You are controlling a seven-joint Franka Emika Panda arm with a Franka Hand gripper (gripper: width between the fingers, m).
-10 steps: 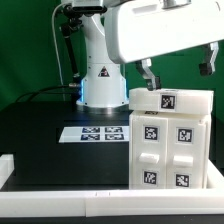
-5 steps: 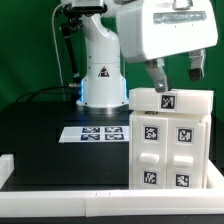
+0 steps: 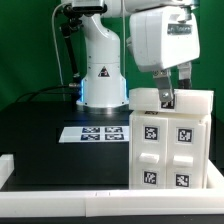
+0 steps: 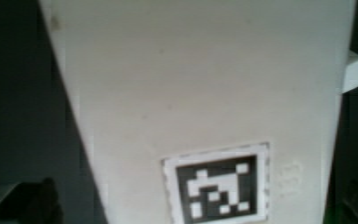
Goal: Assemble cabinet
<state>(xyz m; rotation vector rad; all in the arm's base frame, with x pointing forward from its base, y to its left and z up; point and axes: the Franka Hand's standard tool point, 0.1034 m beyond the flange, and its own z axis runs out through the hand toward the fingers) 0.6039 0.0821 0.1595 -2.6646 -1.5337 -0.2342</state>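
Note:
The cabinet point(image 3: 170, 140), a large white panelled box with several black-and-white tags, stands upright at the exterior view's right. My gripper point(image 3: 172, 82) hangs just above its top face, over the top tag point(image 3: 167, 100). Its two dark fingers are apart with the cabinet's white top between them, and one fingertip point(image 3: 161, 90) reaches down to the top edge. In the wrist view the cabinet's white top point(image 4: 158, 90) fills the picture, blurred, with that tag point(image 4: 220, 185) close up. My fingers do not show clearly there.
The marker board point(image 3: 100, 132) lies flat on the black table to the cabinet's left in the exterior view. The arm's white base point(image 3: 100, 75) stands behind it. A low white wall point(image 3: 60, 192) runs along the table's front and left edges.
My gripper has turned about its axis and come down closer to the cabinet's top. The cabinet has not moved.

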